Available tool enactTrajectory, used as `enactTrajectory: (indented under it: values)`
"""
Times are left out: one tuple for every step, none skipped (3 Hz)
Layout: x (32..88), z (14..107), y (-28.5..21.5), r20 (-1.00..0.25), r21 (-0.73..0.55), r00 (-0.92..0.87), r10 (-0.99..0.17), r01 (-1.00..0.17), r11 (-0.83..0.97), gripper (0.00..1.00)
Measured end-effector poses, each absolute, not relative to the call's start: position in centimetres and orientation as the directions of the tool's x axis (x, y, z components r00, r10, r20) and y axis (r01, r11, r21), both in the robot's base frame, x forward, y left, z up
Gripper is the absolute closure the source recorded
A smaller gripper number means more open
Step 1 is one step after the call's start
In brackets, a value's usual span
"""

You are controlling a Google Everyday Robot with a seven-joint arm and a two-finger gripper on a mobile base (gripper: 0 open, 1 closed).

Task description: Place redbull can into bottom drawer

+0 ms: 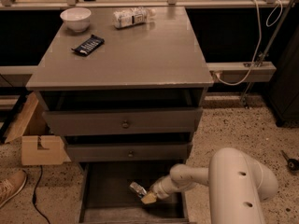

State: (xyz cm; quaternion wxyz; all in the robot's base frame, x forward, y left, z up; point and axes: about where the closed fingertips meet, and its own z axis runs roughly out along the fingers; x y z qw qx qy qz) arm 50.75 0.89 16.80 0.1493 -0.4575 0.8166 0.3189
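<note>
Gripper (146, 196) sits inside the open bottom drawer (106, 190), toward its right front. The redbull can (137, 189) sticks out of the gripper tip toward the drawer's left, the gripper now opening. You cannot tell in the dim light whether the can touches the drawer floor. The drawer's front edge is cut off.

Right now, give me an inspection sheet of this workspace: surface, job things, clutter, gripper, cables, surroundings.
Surface: grey cabinet top, items at its back left.
Job's things: redbull can at the tip of the gripper, over the open bottom drawer; resting or not, cannot tell.
Clutter: white bowl, bottle lying down, snack bar, all on top.
Gripper: low inside the bottom drawer, right of centre.
Cables: white cable at right; black cable on floor, left.
Surroundings: cardboard box and shoe on floor, left.
</note>
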Motion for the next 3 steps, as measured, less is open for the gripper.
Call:
enactTrajectory:
  values:
    - [50.8, 16.7, 0.0, -0.530, 0.383, -0.548, -0.648, -0.836, 0.394, 0.04]
    - [51.0, 17.2, -2.3, -0.535, 0.374, -0.566, -0.627, -0.825, 0.425, 0.00]
    - [51.2, 21.0, -6.5, -0.586, 0.328, -0.551, -0.594, -0.831, 0.449, 0.00]
